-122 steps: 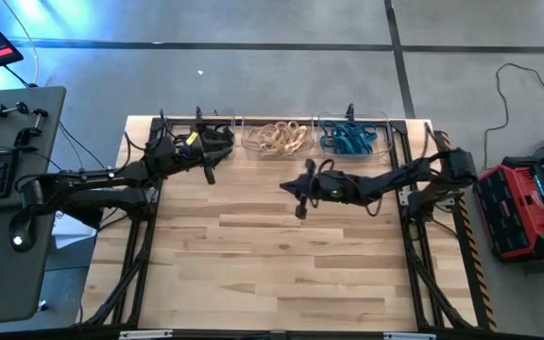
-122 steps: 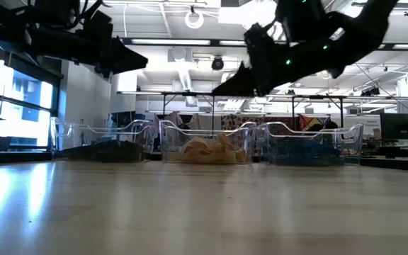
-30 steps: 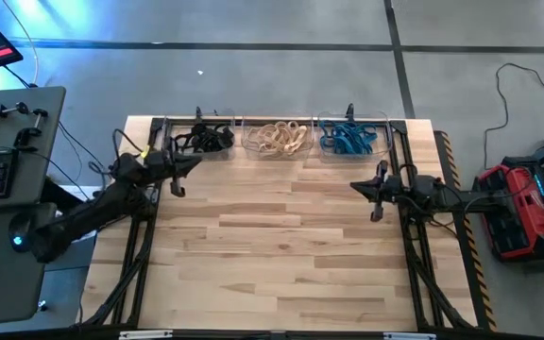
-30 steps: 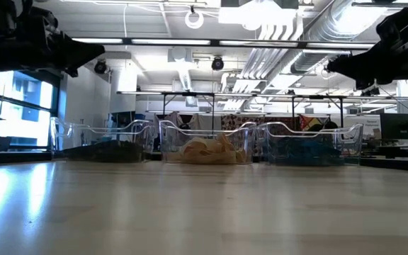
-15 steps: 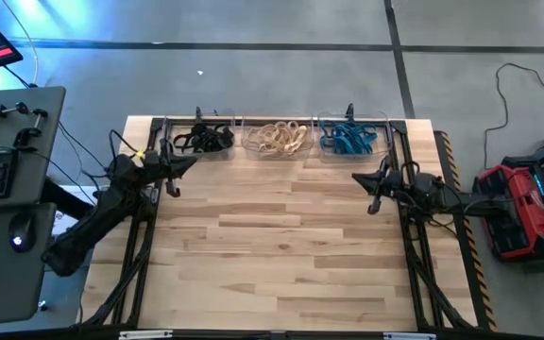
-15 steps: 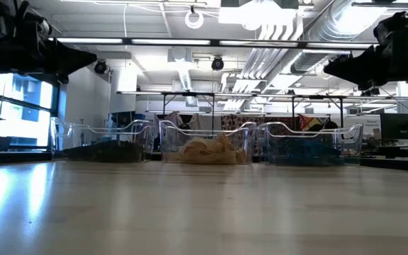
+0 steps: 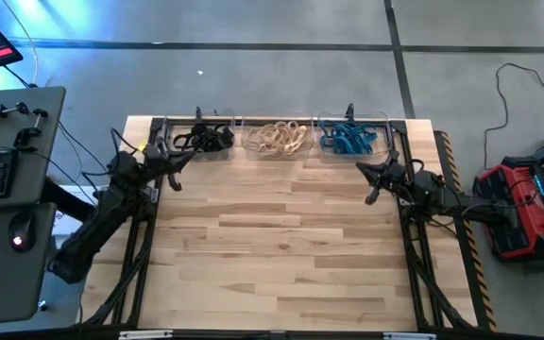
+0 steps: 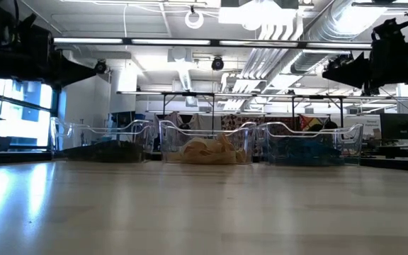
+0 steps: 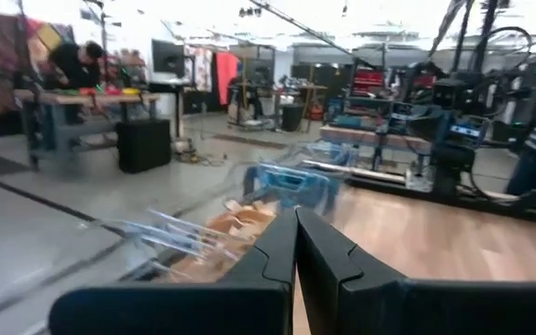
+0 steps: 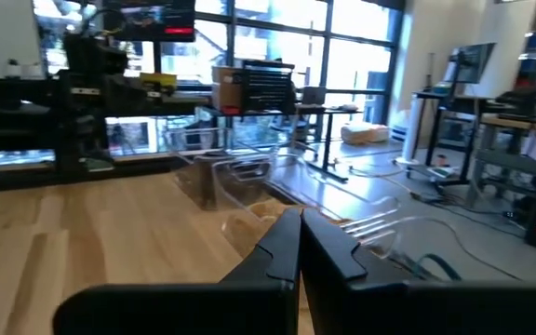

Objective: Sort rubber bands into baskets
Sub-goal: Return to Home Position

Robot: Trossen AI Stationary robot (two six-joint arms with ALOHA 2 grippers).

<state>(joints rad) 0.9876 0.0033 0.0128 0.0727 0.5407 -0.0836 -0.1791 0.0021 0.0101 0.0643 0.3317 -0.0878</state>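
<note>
Three baskets (image 8: 190, 134) line the far edge of the table (image 7: 272, 246): black rubber bands (image 7: 208, 140) left, tan ones (image 7: 280, 139) middle, blue ones (image 7: 348, 142) right, heaps too tangled to count. Left arm (image 7: 111, 198) and right arm (image 7: 437, 194) at the side edges, jaws closed, empty

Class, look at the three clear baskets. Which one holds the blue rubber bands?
The right basket, with blue bands inside. The middle basket holds tan bands; the left basket holds black bands.
</note>
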